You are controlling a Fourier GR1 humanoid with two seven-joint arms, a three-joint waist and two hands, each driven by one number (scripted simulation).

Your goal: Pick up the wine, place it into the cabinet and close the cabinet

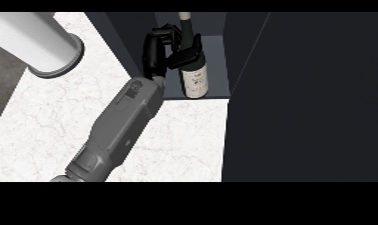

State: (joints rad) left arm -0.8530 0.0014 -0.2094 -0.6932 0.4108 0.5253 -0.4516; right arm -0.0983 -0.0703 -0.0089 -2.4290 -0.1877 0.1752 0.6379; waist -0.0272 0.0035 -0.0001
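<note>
Grey forearm (118, 129) nearest the lens, entering from the lower left edge and running diagonally up over the white marble counter (44, 114) toward the cabinet (295, 94). At its end the black left hand (159, 51) reaches into the open compartment — fingers and thumb curled round the wine bottle (194, 76) at its shoulder, just above the pale label. Bottle stands upright inside the cabinet on the grey shelf floor (218, 64), neck toward the top of the view, base near the shelf's front edge. Dark cabinet panel fills the right side. White cylinder (37, 41) stands on the counter at upper left — well apart from the hand. Right hand not seen
</note>
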